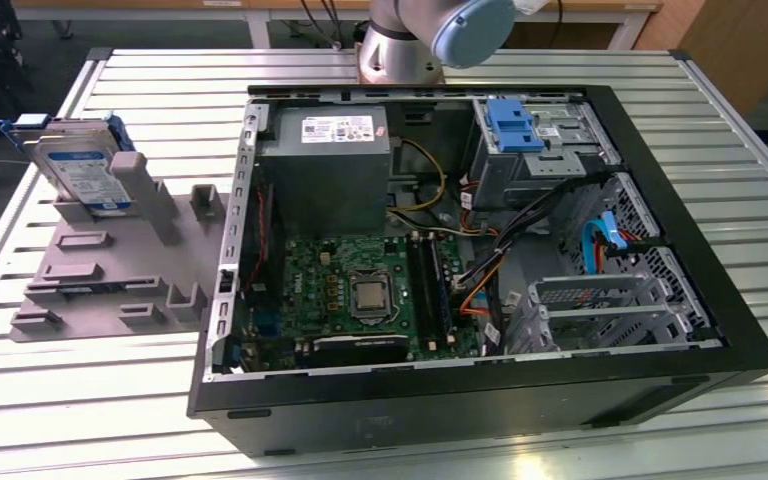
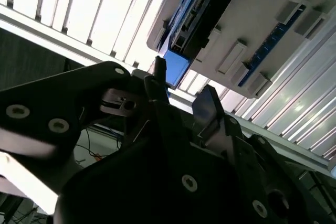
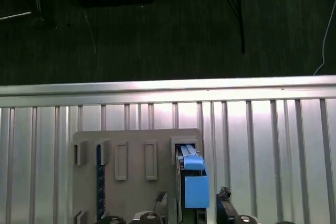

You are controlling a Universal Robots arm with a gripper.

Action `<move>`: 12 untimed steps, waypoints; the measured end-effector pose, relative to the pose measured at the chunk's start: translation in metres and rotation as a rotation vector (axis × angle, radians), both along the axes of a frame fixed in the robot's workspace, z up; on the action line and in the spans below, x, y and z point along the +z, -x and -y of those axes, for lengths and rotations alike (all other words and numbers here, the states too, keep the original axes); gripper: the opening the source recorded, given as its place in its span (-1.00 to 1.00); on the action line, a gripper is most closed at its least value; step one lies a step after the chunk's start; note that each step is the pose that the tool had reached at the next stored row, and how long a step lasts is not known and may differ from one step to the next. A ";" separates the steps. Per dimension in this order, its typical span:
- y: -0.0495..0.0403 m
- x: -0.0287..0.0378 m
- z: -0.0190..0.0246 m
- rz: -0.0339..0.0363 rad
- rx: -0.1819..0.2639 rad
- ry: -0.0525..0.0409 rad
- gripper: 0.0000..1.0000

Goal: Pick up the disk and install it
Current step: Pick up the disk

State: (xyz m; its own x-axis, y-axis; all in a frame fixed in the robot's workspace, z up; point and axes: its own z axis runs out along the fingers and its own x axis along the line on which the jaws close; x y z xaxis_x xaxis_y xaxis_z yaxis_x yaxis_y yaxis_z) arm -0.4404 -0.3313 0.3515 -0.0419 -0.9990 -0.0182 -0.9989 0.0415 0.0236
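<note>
Claw (image 3: 191, 198) part open and empty, lined up on the disk (image 3: 195, 184), which stands on edge in the grey holder (image 3: 134, 145) on the desk (image 3: 262, 145); best to centre first, then grip its flat sides squarely.

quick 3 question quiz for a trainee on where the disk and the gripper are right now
1. True or false: the disk already sits inside the computer case.
2. Multiple choice: in the exterior view, the disk is A) standing on edge in the grey holder beside the case, B) lying flat on the motherboard, C) pushed into a drive bay.
3. Fill in: in the first wrist view, the gripper is near the disk's blue rail with its fingers ____ (open or shut).

Key: 1 false; 2 A; 3 open.
</note>
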 end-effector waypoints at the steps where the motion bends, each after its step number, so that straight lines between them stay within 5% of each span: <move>1: 0.0001 -0.0007 0.0000 0.0001 0.006 0.0000 -0.07; 6: 0.0013 -0.0086 0.0000 0.0000 0.009 0.0000 0.29; 12: 0.0026 -0.0195 0.0000 0.0000 0.010 0.0000 0.29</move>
